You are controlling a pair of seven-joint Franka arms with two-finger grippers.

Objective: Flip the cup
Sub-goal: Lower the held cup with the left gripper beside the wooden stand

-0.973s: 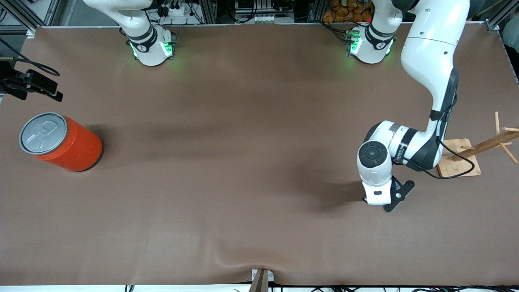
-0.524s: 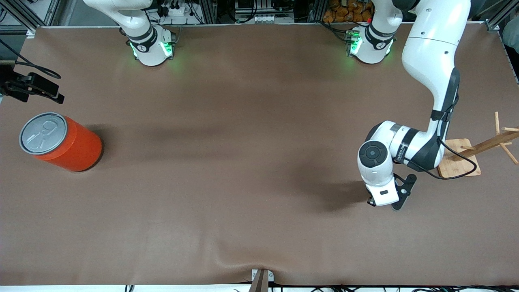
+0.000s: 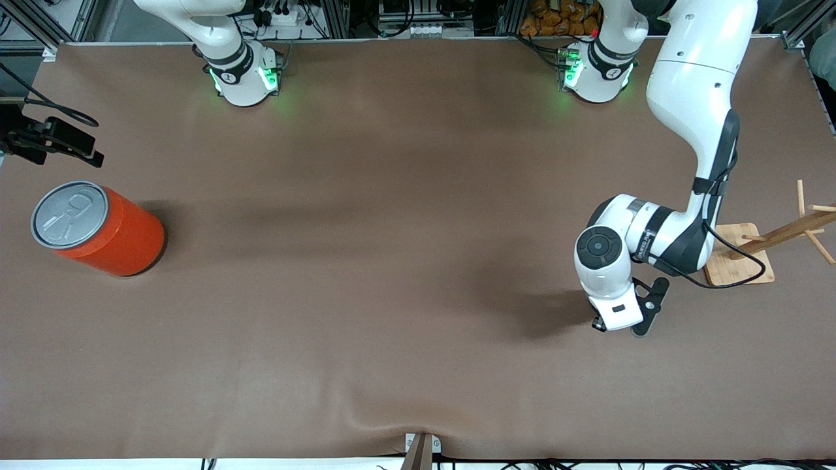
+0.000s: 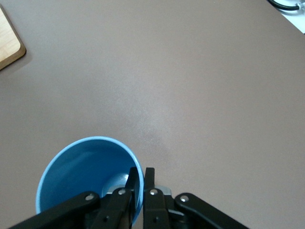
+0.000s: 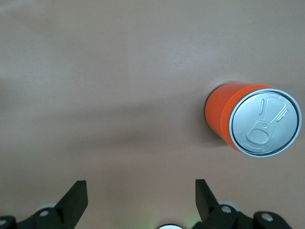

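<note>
Left gripper is pinching the cup rim, one finger inside; that thin grip could slip mid-flip. Right gripper waits, spread wide.

Brown matte table, aluminium frame rails along its edge, cables and clutter there, soft overhead light

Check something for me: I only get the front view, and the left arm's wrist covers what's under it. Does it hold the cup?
Observer: Yes. The left gripper is shut on the rim of the cup, one finger inside, one outside.
Operator: Which way does its mouth face?
Observer: Toward the wrist camera; the darker blue inside shows.
Operator: And the other arm?
Observer: The right gripper is open and empty, over the table beside the orange can.
</note>
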